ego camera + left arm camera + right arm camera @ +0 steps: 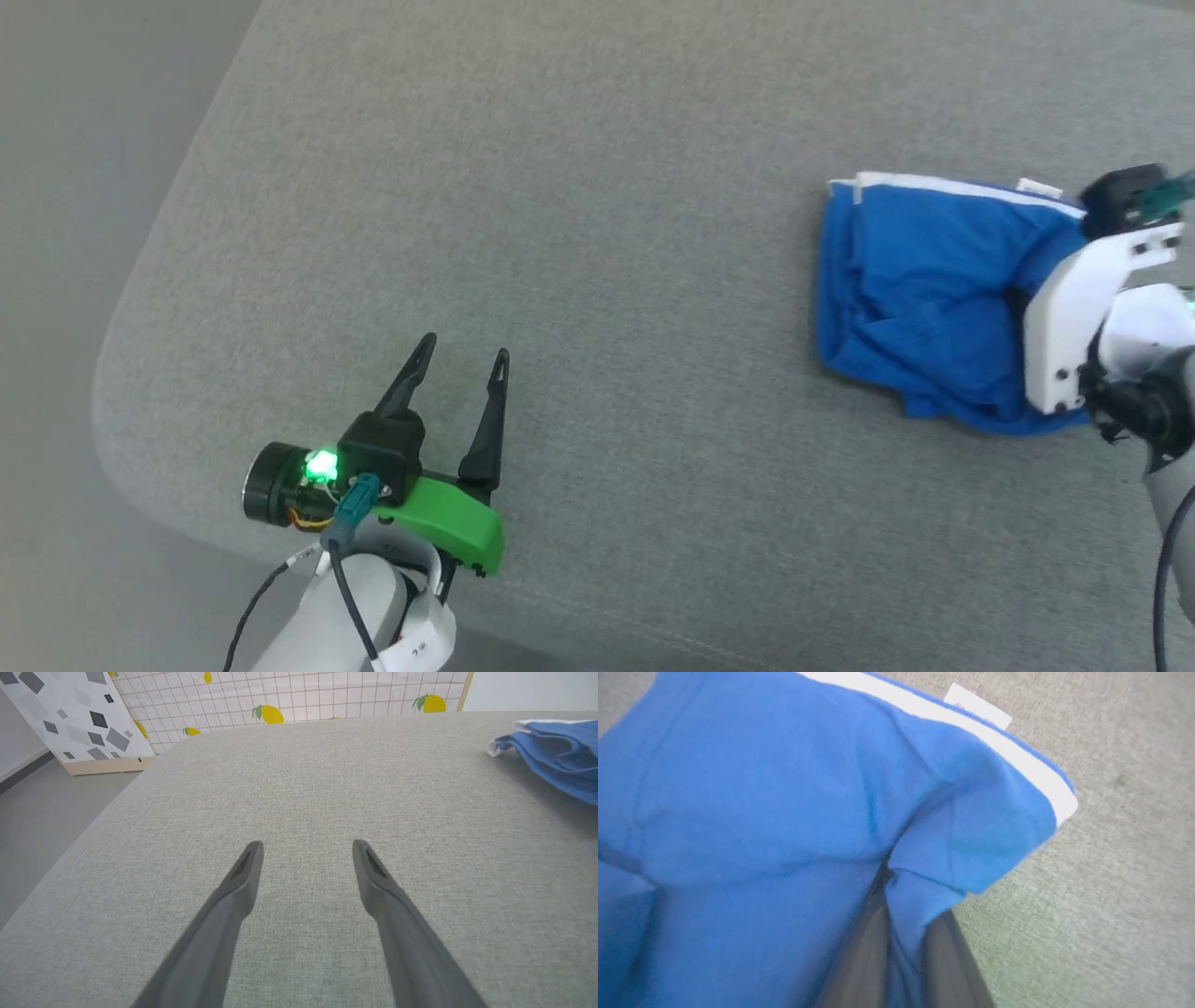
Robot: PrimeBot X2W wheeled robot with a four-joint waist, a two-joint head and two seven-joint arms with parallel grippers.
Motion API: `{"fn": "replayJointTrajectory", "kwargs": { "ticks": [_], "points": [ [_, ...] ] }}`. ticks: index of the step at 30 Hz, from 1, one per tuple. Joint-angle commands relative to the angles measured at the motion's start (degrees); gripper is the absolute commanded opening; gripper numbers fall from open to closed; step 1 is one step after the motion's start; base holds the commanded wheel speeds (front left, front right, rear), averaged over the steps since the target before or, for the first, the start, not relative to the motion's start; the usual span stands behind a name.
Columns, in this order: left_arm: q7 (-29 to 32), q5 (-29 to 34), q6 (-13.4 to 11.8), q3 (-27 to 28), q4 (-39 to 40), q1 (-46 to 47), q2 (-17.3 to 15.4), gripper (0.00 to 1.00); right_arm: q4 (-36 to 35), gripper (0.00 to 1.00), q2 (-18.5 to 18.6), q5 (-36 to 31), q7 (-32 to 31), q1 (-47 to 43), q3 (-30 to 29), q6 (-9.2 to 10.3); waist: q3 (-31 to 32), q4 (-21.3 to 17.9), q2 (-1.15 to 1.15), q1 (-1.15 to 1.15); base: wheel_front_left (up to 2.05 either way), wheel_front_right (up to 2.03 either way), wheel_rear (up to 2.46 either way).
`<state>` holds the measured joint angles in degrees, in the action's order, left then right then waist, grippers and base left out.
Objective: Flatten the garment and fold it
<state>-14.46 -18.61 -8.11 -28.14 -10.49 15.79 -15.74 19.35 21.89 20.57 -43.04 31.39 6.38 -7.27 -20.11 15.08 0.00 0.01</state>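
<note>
The garment (920, 280) is a rumpled bright blue pair of shorts with white trim along its far edge and a small white label (978, 706), lying at the right of the grey padded surface (579, 233). My right gripper (1018, 308) comes in from the right edge, its fingertips buried in the cloth. In the right wrist view its two dark fingers (864, 952) stand close together with a fold of blue fabric (784, 802) pinched between them. My left gripper (464, 353) is moving, open, above the surface near the front left corner, well apart from the garment (556, 751), with nothing between its fingers (243, 882).
The padded surface has a rounded front left corner (117, 392) with grey floor (65, 187) beyond it. Behind the surface's far edge lean a lemon-print grid panel (289, 695) and a panel with grey shapes (79, 718).
</note>
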Motion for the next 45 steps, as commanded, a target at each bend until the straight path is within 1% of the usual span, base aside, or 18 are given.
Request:
{"fn": "replayJointTrajectory", "kwargs": {
  "ticks": [1,3,4,5,8,14,17,20,21,23,27,32,35,39,43,45],
  "points": [
    [-0.35,0.95,0.22,0.14,-0.07,-0.36,0.09,1.0,0.05,0.0,0.86,-0.56,0.62,-1.51,2.33,-0.22,2.4,-2.61,0.0,-0.01,0.0,0.0,0.0],
    [-0.38,0.85,0.19,0.21,0.04,-0.84,-0.12,1.0,-2.49,0.0,5.23,-2.03,1.69,-1.27,8.48,-0.22,3.47,-4.51,0.0,-0.01,0.0,0.0,0.0],
    [-0.39,0.71,0.07,0.39,0.25,-1.19,-0.27,1.0,-3.62,0.0,6.58,-1.49,1.97,-0.96,10.31,-0.22,3.82,-5.78,0.0,-0.01,0.0,0.0,0.0],
    [-0.39,0.66,0.05,0.43,0.49,-1.46,-0.41,1.0,-4.5,0.0,7.57,-0.91,1.94,-0.7,11.39,-0.22,3.95,-6.67,0.0,-0.01,0.0,0.0,0.0],
    [-0.41,0.5,0.07,0.67,1.5,-2.18,-1.1,1.0,-8.09,0.0,12.2,0.0,1.07,0.85,15.83,-0.22,3.49,-10.24,0.0,-0.01,0.0,0.0,0.0],
    [-0.46,0.19,0.22,1.48,4.28,-2.08,-1.71,1.0,-12.33,0.0,21.92,1.3,-0.27,3.9,20.89,-0.22,0.35,-16.43,0.0,-0.01,0.0,0.0,0.0],
    [-0.48,0.52,0.33,1.64,6.03,-1.24,-1.79,1.0,-12.96,0.0,26.8,1.61,-0.17,4.38,21.26,-0.22,-1.97,-18.31,0.0,-0.01,0.0,0.0,0.0],
    [-0.49,0.81,0.26,1.88,7.79,-0.25,-1.79,1.0,-13.27,0.0,32.12,0.38,0.9,4.28,21.66,-0.22,-4.73,-19.76,0.0,-0.01,0.0,0.0,0.0],
    [-0.5,0.97,0.29,1.87,8.22,0.01,-1.87,1.0,-12.88,0.0,33.35,0.28,1.16,3.98,21.41,-0.22,-5.57,-20.18,0.0,-0.01,0.0,0.0,0.0],
    [-0.51,1.65,0.69,1.66,9.62,0.88,-2.06,1.0,-11.05,0.0,36.08,0.28,2.52,2.95,20.14,-0.22,-7.69,-20.77,0.0,-0.01,0.0,0.0,0.0],
    [-0.52,2.98,1.32,1.6,11.88,2.23,-2.6,1.0,-6.25,0.0,39.75,0.18,6.23,0.38,16.19,-0.22,-11.73,-21.0,0.0,-0.01,0.0,0.0,0.0],
    [-0.52,3.91,1.94,2.04,14.27,3.9,-3.41,1.0,2.39,0.0,41.67,-1.55,12.34,-3.07,8.62,-0.22,-16.34,-20.32,0.0,-0.01,0.0,0.0,0.0],
    [-0.53,4.16,2.16,2.27,15.34,4.83,-3.68,1.0,7.78,0.0,41.81,-3.62,17.83,-4.88,3.43,-0.22,-18.39,-19.57,0.0,-0.01,0.0,0.0,0.0],
    [-0.53,4.17,2.18,2.76,15.96,5.13,-4.21,1.0,14.48,0.0,40.54,-6.82,24.08,-5.35,-3.02,-0.22,-20.35,-18.92,0.0,-0.01,0.0,0.0,0.0],
    [-0.53,4.23,2.33,2.96,16.4,5.23,-4.54,1.0,17.79,0.0,38.88,-10.78,29.91,-4.53,-7.36,-0.22,-21.39,-18.49,0.0,-0.01,0.0,0.0,0.0],
    [-0.53,4.19,2.39,3.05,16.45,5.21,-4.6,1.0,19.08,0.0,38.28,-12.46,31.46,-4.04,-8.58,-0.22,-21.6,-18.33,0.0,-0.01,0.0,0.0,0.0]
  ]
}}
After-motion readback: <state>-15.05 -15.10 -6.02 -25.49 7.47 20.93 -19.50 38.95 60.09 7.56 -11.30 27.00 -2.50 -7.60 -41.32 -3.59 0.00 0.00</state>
